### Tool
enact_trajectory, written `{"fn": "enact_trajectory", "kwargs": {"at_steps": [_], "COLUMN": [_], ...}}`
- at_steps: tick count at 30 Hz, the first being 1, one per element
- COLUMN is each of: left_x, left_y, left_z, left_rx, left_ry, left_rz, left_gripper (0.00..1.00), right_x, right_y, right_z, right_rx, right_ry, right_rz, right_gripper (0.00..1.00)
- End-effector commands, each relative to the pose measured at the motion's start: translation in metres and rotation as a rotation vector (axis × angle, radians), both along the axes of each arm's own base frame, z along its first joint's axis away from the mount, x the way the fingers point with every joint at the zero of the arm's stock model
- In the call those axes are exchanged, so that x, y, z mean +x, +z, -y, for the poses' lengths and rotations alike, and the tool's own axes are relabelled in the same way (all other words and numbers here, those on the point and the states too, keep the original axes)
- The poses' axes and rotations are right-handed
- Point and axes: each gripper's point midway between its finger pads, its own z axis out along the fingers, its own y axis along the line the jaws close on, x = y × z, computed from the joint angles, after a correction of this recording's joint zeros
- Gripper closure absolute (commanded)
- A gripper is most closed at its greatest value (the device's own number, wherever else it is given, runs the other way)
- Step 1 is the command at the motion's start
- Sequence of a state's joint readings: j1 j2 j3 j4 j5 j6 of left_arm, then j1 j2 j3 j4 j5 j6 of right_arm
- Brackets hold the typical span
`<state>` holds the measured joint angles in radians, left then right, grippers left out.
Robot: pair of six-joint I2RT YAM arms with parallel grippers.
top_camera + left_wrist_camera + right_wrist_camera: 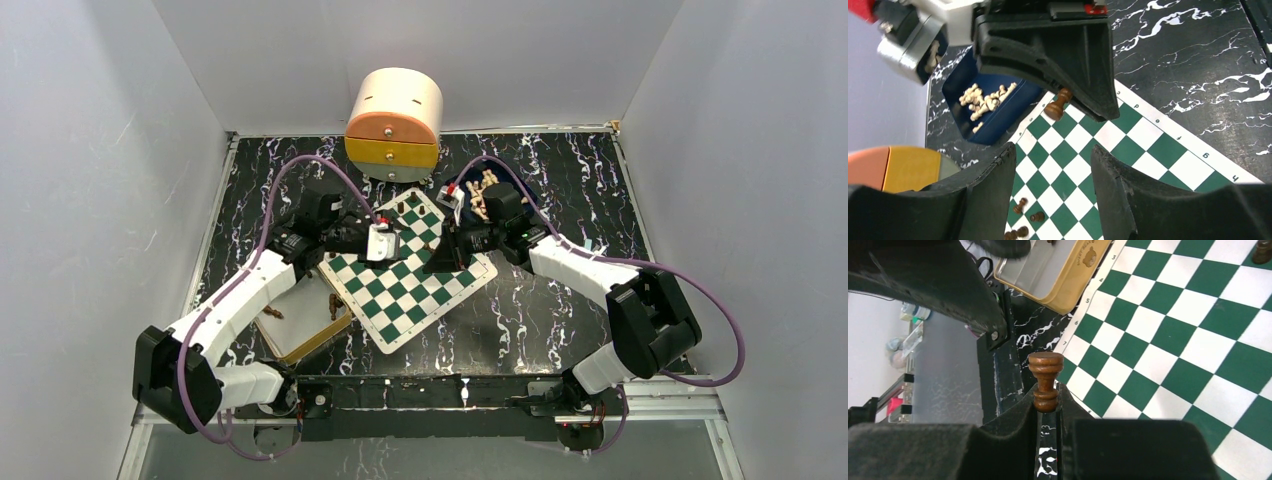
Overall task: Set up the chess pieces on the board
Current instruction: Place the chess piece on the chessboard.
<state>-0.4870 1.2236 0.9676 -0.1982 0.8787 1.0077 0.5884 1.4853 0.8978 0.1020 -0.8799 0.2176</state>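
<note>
Board: the green-and-white board [402, 298] lies on the black marbled table [560, 310], turned so one corner points to 12 o'clock.
Left gripper: the left gripper [1053, 152] hovers over the 11 o'clock side of the board. Its fingers are spread apart with nothing between them, and only checkered squares show through the gap.
Right gripper: the right gripper [1048, 399] reaches in from 3 o'clock, facing the left one across the middle of the board. Its fingers are pressed together on a pawn.
Pawn: the dark brown pawn [1046, 367] is pinched by its head end, with the flat base sticking out past the fingertips. From the left wrist it looks tilted and sits above the board's edge, on the side nearest the blue box.
Dark pieces on the board: a few dark pieces [1037, 216] stand close together near the 12 o'clock corner. I cannot tell whether each one is upright.
Tan tray: a tan-rimmed tray [303, 318] lies just beside the board at 8 o'clock, partly under the left arm. Two small dark pieces [333, 306] are in it.
Blue box: a dark blue box [998, 117] sits just off the board at 1 o'clock.
Pale pieces: a heap of pale pieces [483, 192] lies jumbled inside the blue box.
Round box: an orange-and-yellow round box [395, 118] with drawer fronts stands at 12 o'clock, against the back wall.
</note>
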Motion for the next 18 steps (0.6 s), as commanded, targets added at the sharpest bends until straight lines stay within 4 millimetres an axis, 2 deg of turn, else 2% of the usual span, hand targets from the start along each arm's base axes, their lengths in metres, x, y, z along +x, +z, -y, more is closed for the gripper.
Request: {"fn": "enact_trajectory", "kwargs": {"at_steps": [1,11,18], "left_x": [-0.013,-0.018,-0.016], "left_y": [0.007,-0.013,-0.013], "left_z": [0.012,0.026,0.024], "left_rx": [-0.002,0.087,0.11], "left_ry": [-0.125,-0.156,-0.144], "left_rz": [0.081,0.111,0.145], "left_gripper": [0.46,0.47,0.47], "right_x": [-0.003,-0.002,-0.007], "right_y": [0.029,0.034,0.025], "right_z": [-0.009,-0.021,-0.024], "right_rx": [0.058,0.069,0.053], "right_ry": [0.049,0.074,0.09], "right_rz": [-0.005,-0.06,-0.09], "right_gripper": [0.91,0.9,0.9]}}
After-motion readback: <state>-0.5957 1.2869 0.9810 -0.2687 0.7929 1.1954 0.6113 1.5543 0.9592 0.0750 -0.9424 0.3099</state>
